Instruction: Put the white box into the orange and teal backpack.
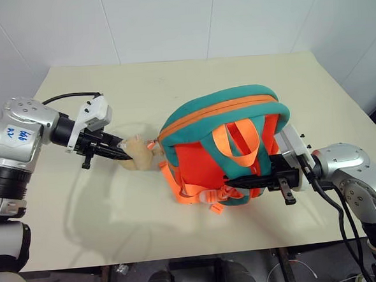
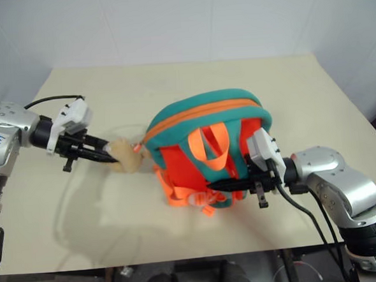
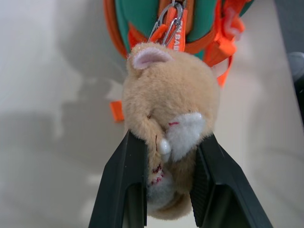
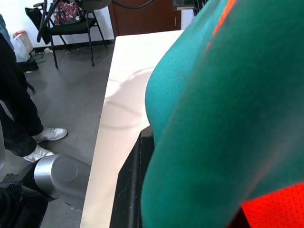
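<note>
Left claw (image 3: pixel 164 190): you pinch the plush toy (image 3: pixel 168 109).
Right claw (image 1: pixel 257 180): you grip the backpack (image 1: pixel 223 145) strap.
Done: zipper looks shut; white box maybe inside.

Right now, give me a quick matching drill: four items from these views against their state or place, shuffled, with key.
Items:
1. left end effector
2. right end effector
3. plush toy
4. table

States:
A. clipped to the orange and teal backpack by a metal clasp
B. cream top, carrying the backpack
C. shut on the plush toy
D. shut on teal fabric on the near side of the backpack

Pairs: 1-C, 2-D, 3-A, 4-B
</note>
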